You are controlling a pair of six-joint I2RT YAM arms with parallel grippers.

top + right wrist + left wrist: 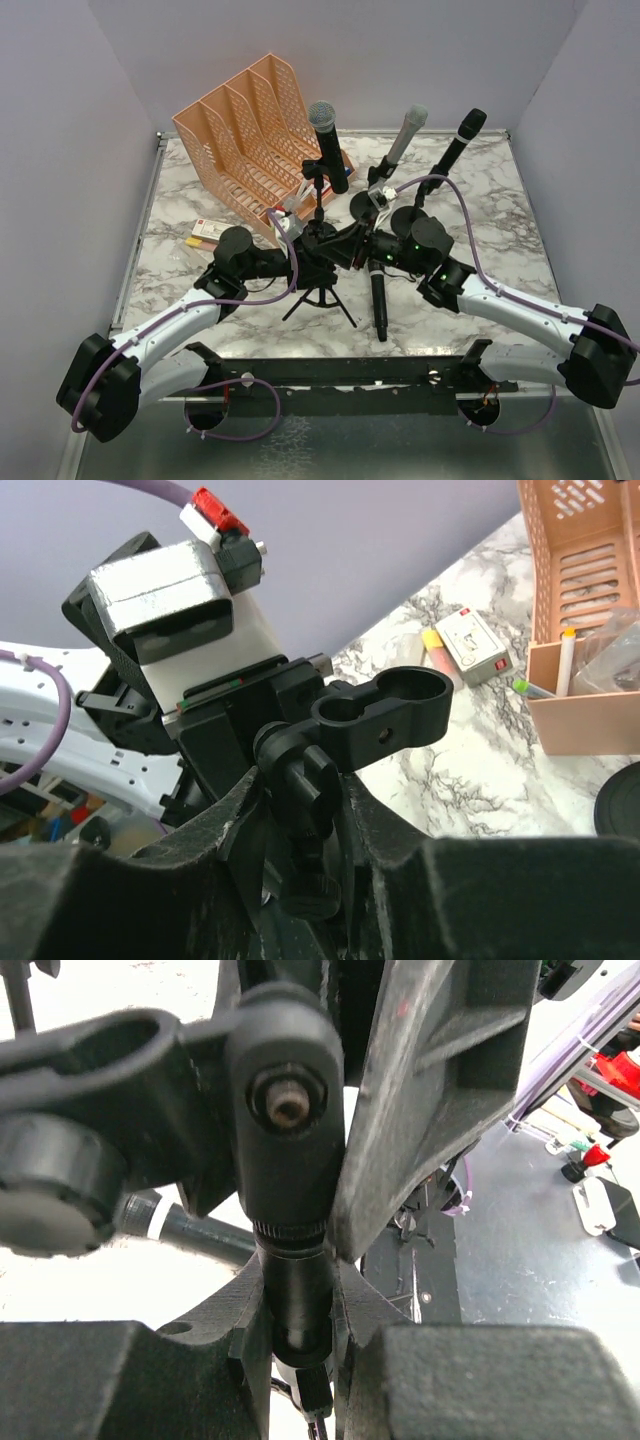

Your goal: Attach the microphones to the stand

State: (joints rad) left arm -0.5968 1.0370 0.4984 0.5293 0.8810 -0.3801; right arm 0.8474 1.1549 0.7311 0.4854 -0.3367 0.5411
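Note:
A black tripod stand (320, 292) rises at the table's middle, and both grippers meet at its top. My left gripper (298, 1270) is shut on the stand's pole (295, 1295), just under the pivot joint. My right gripper (312, 815) is closing on the pivot knob (312, 785) below the empty black clip (388, 712). One black microphone (378, 298) lies flat on the marble by the tripod's legs, and the left wrist view catches it (195, 1233). Behind, three microphones stand upright in holders: black with silver grille (326, 140), silver-grey (405, 135), all black (460, 140).
An orange file rack (245, 135) stands at the back left, with a small white box (207, 230) and markers beside it. Round black bases (365, 205) of the upright holders sit just behind the grippers. A purple cable (470, 235) loops over the right arm.

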